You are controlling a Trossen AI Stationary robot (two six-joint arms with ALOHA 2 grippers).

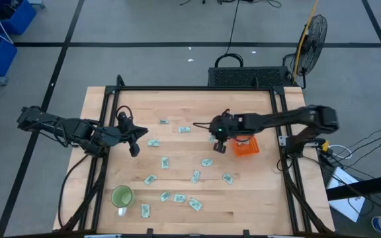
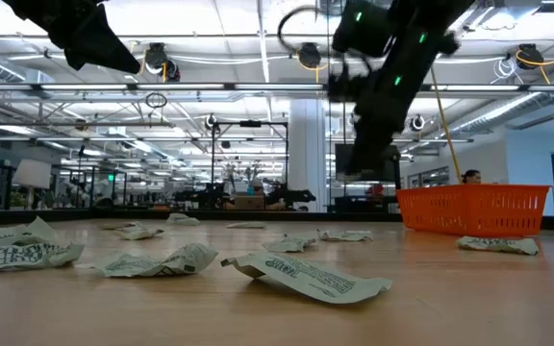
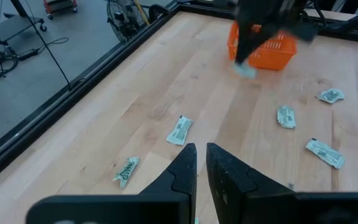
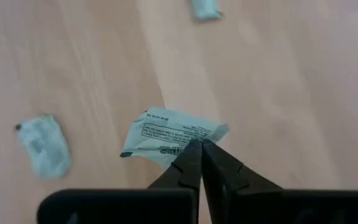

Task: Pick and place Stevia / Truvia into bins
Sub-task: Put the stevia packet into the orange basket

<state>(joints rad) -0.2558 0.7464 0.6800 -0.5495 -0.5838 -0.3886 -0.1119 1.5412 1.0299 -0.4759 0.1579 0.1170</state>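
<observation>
high view shows over a dozen small pale green and white paper sachets [image 1: 166, 162] lying scattered across the wooden table [image 1: 256, 198], so most of the sorting looks undone, and whether the shallow bright-orange plastic tray [image 1: 247, 147] holds any yet cannot be told. the right gripper [image 4: 199, 148] is pinched together on the edge of one crumpled sachet [image 4: 166, 138], lifted clear of the wood just beside the tray. the left gripper [image 3: 201, 153] hangs over the table's left side with fingers nearly together and nothing between them.
</observation>
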